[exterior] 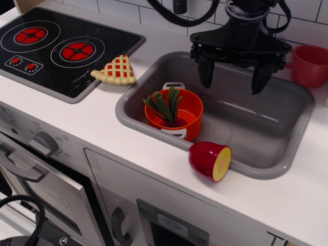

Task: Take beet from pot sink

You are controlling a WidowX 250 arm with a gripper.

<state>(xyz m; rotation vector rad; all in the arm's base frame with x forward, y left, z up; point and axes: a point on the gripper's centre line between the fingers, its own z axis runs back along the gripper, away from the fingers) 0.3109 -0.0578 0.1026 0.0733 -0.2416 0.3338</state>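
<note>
The orange pot stands in the left part of the grey sink, near its front wall. The beet sits inside the pot, green leaf stalks sticking up and leaning left, with a bit of dark magenta bulb showing at the bottom. My gripper hangs over the back middle of the sink, up and to the right of the pot, apart from it. Its two black fingers point down, spread wide and empty.
A red halved fruit with a yellow cut face lies on the sink's front rim. A pinkish-red mug stands behind the sink at right. A lattice pie slice lies left of the sink, beside the black stove top.
</note>
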